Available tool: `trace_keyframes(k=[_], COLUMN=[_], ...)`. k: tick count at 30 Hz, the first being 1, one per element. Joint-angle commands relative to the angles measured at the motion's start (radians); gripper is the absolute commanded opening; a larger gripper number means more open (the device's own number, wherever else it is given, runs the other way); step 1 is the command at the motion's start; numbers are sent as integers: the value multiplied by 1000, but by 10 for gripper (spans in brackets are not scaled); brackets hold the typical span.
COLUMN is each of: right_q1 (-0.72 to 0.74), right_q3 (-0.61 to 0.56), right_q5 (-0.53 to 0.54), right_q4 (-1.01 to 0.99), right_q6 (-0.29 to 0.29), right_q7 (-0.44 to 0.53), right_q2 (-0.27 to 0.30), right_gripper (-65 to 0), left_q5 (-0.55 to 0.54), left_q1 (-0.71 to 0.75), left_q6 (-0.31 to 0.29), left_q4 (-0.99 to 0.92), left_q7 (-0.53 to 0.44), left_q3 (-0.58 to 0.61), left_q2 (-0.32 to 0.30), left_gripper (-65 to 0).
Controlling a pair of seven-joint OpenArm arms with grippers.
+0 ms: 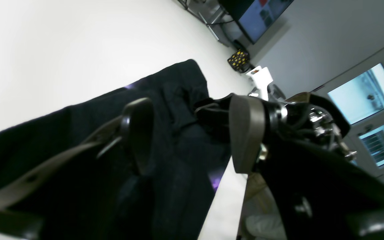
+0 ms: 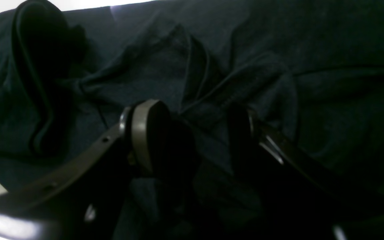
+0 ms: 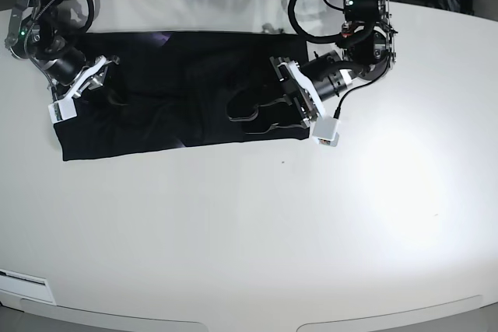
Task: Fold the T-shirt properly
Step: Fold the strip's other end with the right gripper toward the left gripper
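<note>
Base view shows you the T-shirt (image 3: 179, 87) flat on the table (image 3: 257, 231); left gripper (image 3: 261, 110) and right gripper (image 3: 117, 92) both spread, held above the cloth, gripping nothing.

Left arm (image 3: 359, 33): black jointed housings, looped black cables, white camera block (image 3: 327, 131) beside its black-fingered left gripper (image 3: 257, 110). Right arm (image 3: 43, 33): same black build, white bracket, small green light.
</note>
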Motion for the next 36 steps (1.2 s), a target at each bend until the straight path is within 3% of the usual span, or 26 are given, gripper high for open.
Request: trace_keyframes(k=[1, 2, 4, 9, 14, 19, 22, 24, 26, 31, 36], right_q1=[-1, 0, 0, 2, 2, 36, 32, 30, 36, 78, 142], right_q3=[4, 3, 4, 4, 11, 79, 134, 151, 156, 159, 161], right_q5=[-15, -15, -10, 71, 61, -111, -231, -263, -198, 64, 418], right_q4=[8, 8, 8, 52, 226, 328, 298, 216, 96, -225, -447], right_q6=[-6, -6, -6, 11, 13, -116, -223, -246, -232, -95, 24], right_q7=[-25, -25, -26, -51, -59, -56, -55, -56, -55, -100, -323], right_q2=[14, 14, 14, 15, 17, 29, 58, 79, 101, 132, 121], right_gripper=[-305, -305, -305, -305, -304, -289, -236, -230, -230, -230, -230], left_q5=[-22, -6, 73, 396, 539, 587, 569, 543, 521, 496, 495], left_q1=[-11, -11, -11, 0, 43, 63, 76, 81, 79, 77, 77], left_q6=[-8, -7, 1, 150, 189, 220, 219, 219, 219, 219, 211], left_q4=[18, 18, 18, 18, 16, -34, -47, -47, -47, -45, -45], left_q7=[-16, -16, -17, -53, -136, -145, -150, -144, -130, -126, -120], left_q3=[-1, -5, -9, 19, 66, 75, 75, 75, 75, 75, 76], left_q2=[3, 3, 3, 2, 2, -18, -48, -66, -74, -74, -74], left_gripper=[-308, -399, -650, -650, -650, -650, -650, -650, -650, -650, -650])
